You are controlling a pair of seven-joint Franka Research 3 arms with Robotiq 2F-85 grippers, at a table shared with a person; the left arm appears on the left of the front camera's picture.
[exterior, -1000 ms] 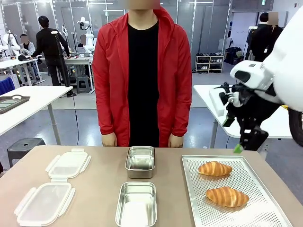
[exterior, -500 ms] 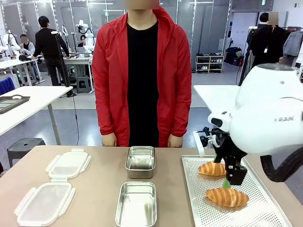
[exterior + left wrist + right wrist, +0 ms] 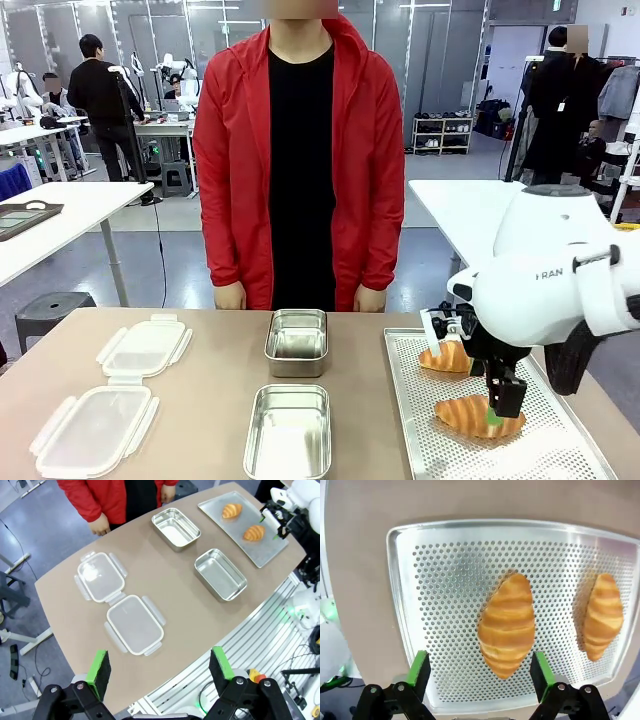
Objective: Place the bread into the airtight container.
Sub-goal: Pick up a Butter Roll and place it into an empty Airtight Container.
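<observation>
1. The right gripper (image 3: 480, 670) hangs low over the perforated metal tray (image 3: 410, 400), which lies on the right side of the table (image 3: 200, 390). Its two fingers are spread wide, and nothing is clamped between the green pads (image 3: 420, 666).
2. The near croissant (image 3: 470, 415) lies on the near half of the tray, directly under this gripper. In the right wrist view it sits in line with the gap between the fingers.
3. In the front view one black finger with its green pad stands right at this croissant's top. The pad does not touch the crust.
4. The far croissant (image 3: 450, 357) lies on the far part of the same tray, apart from the near one and partly hidden by the white arm.
5. Neither croissant is in a container.
6. Two steel containers stand mid-table, left of the tray. The far container (image 3: 297, 340) and the near container (image 3: 288, 430) sit one behind the other, both open and empty.
7. Two clear plastic lids with clip flaps lie flat on the left side of the table, the far lid (image 3: 145, 347) just beyond the near lid (image 3: 93, 430).
8. The left gripper (image 3: 160, 666) hovers high above the table's near left edge, with its fingers apart and empty.
9. A person (image 3: 300, 150) in a red jacket stands at the far side, with both hands hanging at the table edge.
</observation>
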